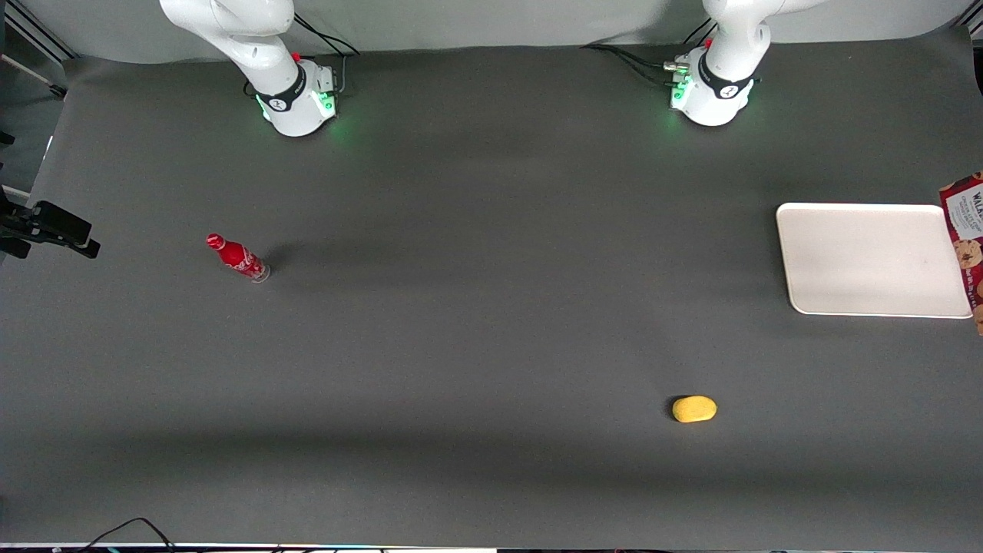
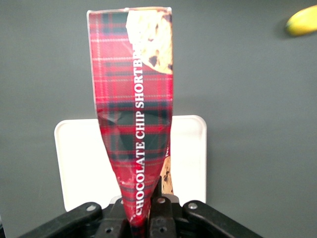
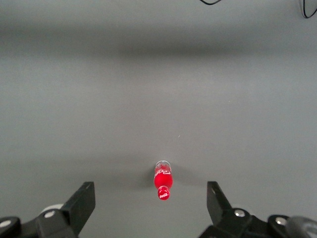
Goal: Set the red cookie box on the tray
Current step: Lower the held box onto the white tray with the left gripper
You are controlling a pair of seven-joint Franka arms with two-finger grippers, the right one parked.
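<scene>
The red cookie box [image 2: 133, 109], a dark red tartan carton printed "CHOCOLATE CHIP SHORTBREAD" with cookie pictures, is held in the air. My left gripper [image 2: 143, 210] is shut on one end of it, and the carton is squeezed narrow there. The cream-white tray [image 2: 81, 158] lies flat on the table underneath the box. In the front view only part of the box [image 1: 966, 246] shows, at the picture's edge, over the tray's [image 1: 868, 261] rim toward the working arm's end. The gripper itself is out of the front view.
A yellow oval object [image 1: 694, 408] lies on the grey table nearer the front camera than the tray, also visible in the left wrist view [image 2: 302, 22]. A small red bottle [image 1: 238, 259] stands toward the parked arm's end.
</scene>
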